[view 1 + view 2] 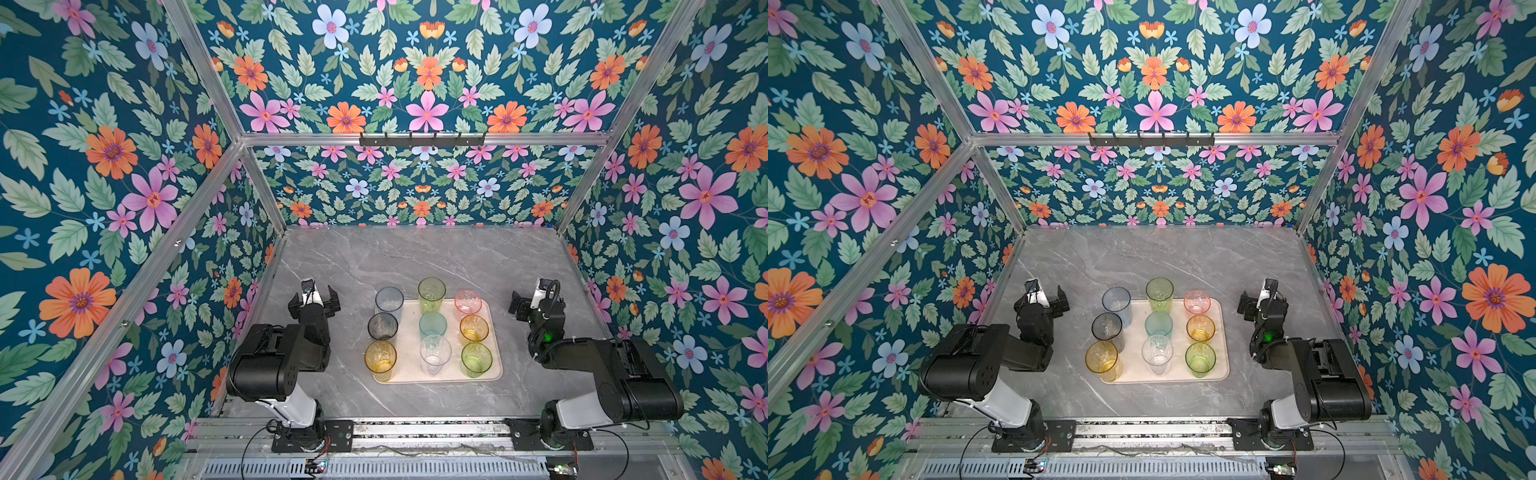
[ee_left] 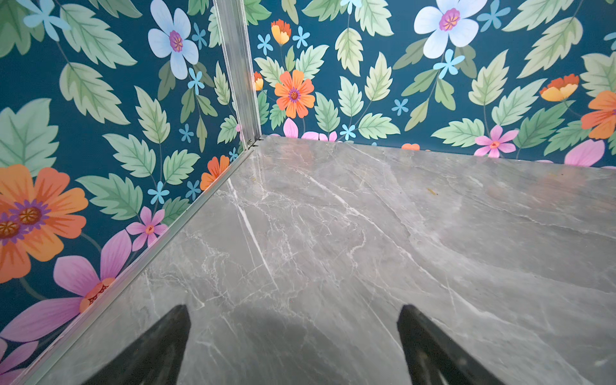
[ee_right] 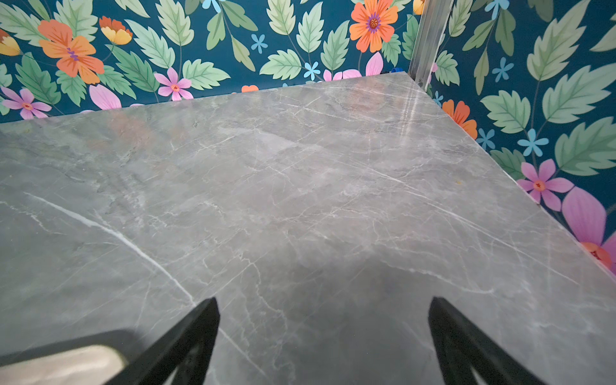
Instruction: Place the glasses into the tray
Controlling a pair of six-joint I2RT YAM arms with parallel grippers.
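Nine glasses (image 1: 432, 325) stand upright in a three-by-three grid on the tray (image 1: 408, 361), which lies on the table (image 1: 415, 257) between the two arms. The left column (pale blue, grey, amber) sits at the tray's left edge and hides the rim there; whether those bases are fully inside cannot be told. Left gripper (image 1: 313, 299): jaws spread, empty, over bare table left of the tray. Right gripper (image 3: 323, 301): jaws spread, empty, over bare table right of the tray. Both are apart from the glasses.
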